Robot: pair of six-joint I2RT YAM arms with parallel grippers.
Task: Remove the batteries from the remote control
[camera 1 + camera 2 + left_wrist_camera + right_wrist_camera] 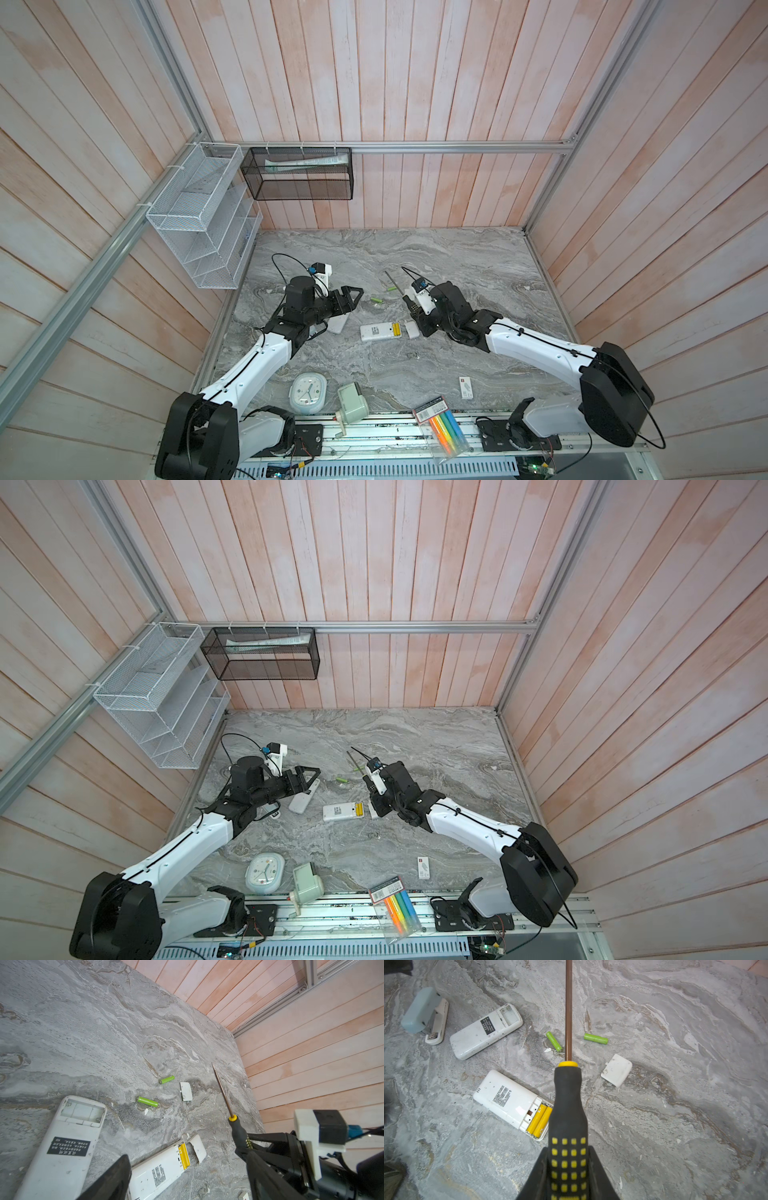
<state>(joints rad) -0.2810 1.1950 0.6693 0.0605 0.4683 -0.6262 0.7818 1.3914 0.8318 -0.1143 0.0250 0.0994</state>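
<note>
A white remote control [376, 331] lies face down mid-table, its bay open with two yellow batteries [540, 1121] inside. Two green batteries [147, 1102] [166, 1080] lie loose on the marble beyond it. A larger remote [68, 1136] with an empty bay lies under my left gripper [356, 300], which hovers open and holds nothing. My right gripper [568, 1167] is shut on the black-and-yellow handle of a screwdriver [568, 1105], to the right of the smaller remote's bay end. The shaft points away over the green batteries.
Two white bay covers lie loose, one [198, 1148] by the remote's open end and one [616, 1069] farther off. A pale blue stapler [423, 1014], a clock [307, 392], a sharpener [352, 401] and a highlighter packet [442, 428] are about. Wire racks [199, 216] hang at the back left.
</note>
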